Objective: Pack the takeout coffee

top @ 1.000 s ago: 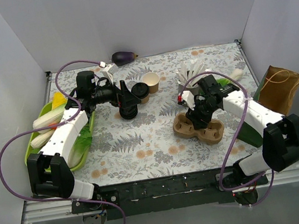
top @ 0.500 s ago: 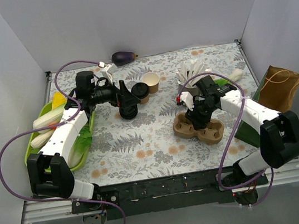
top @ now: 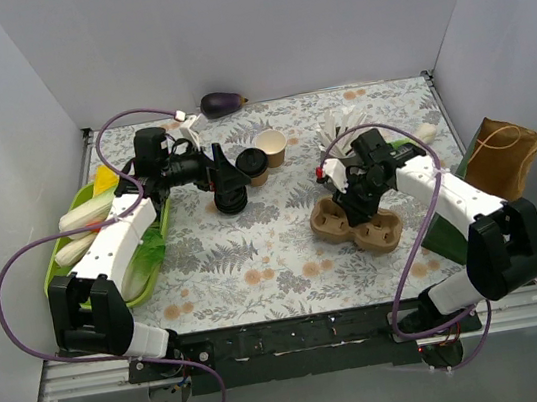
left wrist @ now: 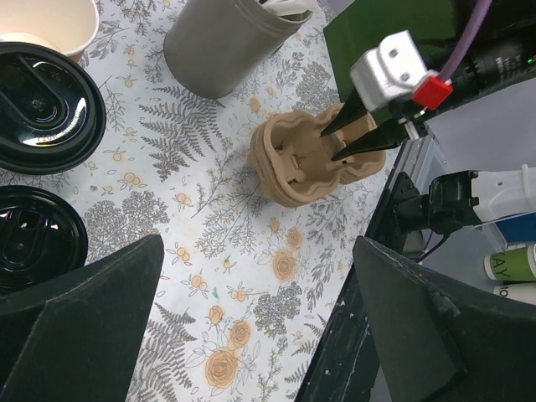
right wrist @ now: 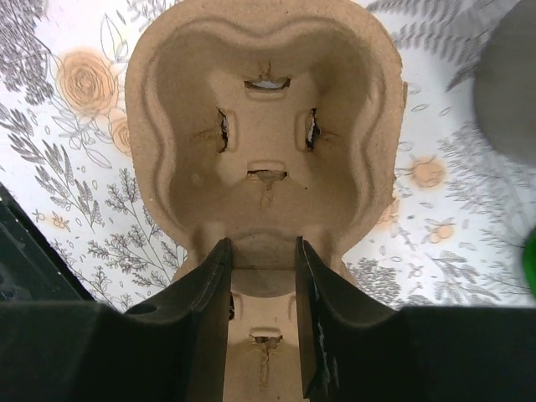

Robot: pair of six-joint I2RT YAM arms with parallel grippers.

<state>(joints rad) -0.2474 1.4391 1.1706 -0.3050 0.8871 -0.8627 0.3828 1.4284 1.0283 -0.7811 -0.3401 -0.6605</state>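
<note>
The takeout coffee, a tan cup with a black lid, stands at the back middle; its lid shows in the left wrist view. My left gripper is open and empty, hovering just left of it, above a stack of loose black lids. My right gripper is shut on the middle ridge of a brown pulp cup carrier. In the right wrist view the fingers pinch that ridge and the carrier's empty well lies ahead. The carrier also shows in the left wrist view.
A lidless tan cup stands beside the coffee. A grey holder with white utensils is behind the carrier. A green tray of vegetables is at the left, a green bag and a brown paper bag at the right, an eggplant at the back.
My right gripper has shifted slightly left and back, and the carrier has moved a little with it. The left arm has barely moved.
</note>
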